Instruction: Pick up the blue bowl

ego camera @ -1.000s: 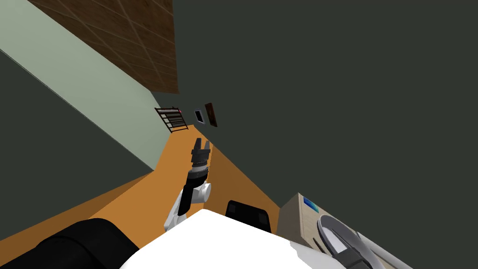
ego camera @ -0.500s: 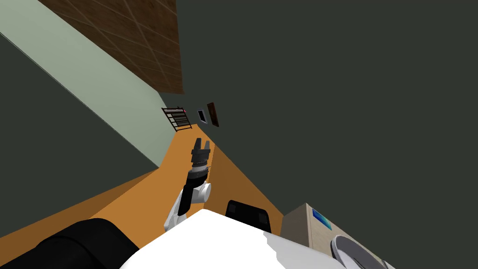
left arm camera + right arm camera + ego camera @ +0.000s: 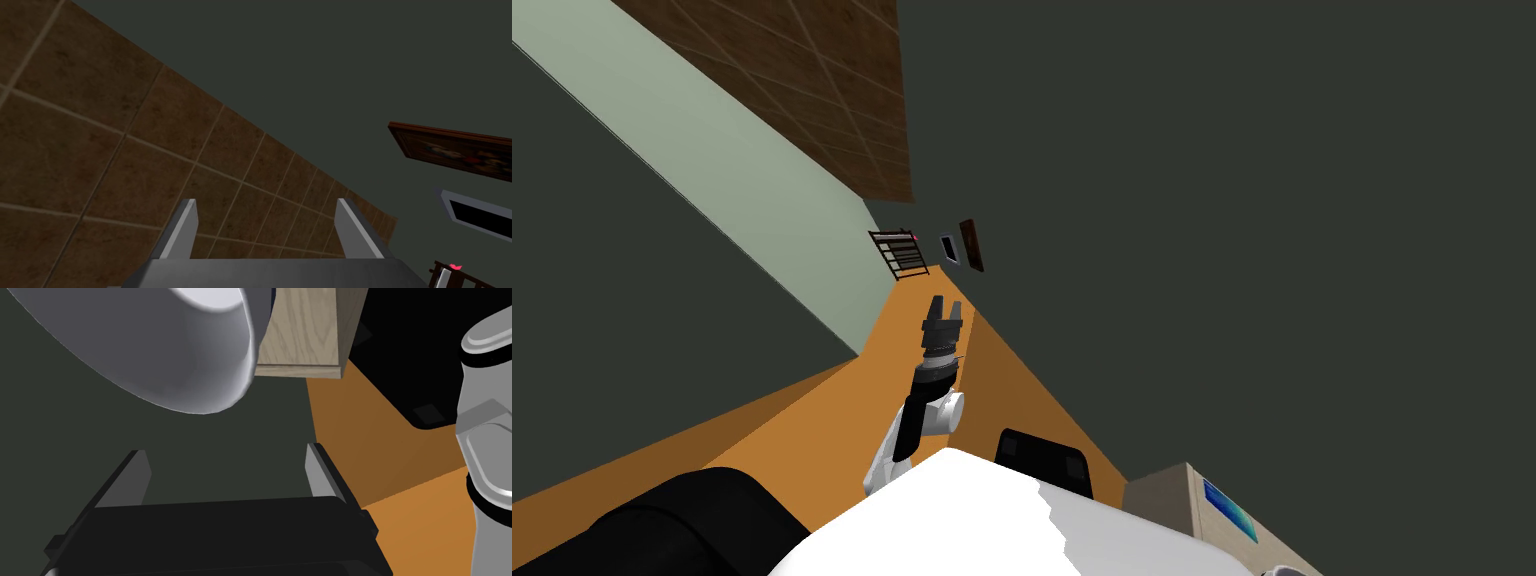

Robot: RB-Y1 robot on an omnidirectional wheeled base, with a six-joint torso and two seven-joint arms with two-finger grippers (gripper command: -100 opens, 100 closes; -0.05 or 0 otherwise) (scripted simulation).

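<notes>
A light grey bowl with a pale inside hangs close in front of my right gripper. It lies just beyond the fingertips, tilted, and nothing sits between them. That gripper is open. Behind the bowl is a pale wooden cabinet. In the head view the same cabinet sits at the lower right with a blue-teal patch on it. My left gripper is held out in front over the orange floor, open and holding nothing; its fingers stand wide apart.
Dark grey walls close in on the right and left of an orange floor strip. A dark rack and two wall frames stand at the far end. The black block near my chest is part of my own base.
The whole head picture has swung: the cabinet slid toward the lower right corner and the bowl on it has nearly left the picture. That is my own turn. My left arm keeps its pose.
</notes>
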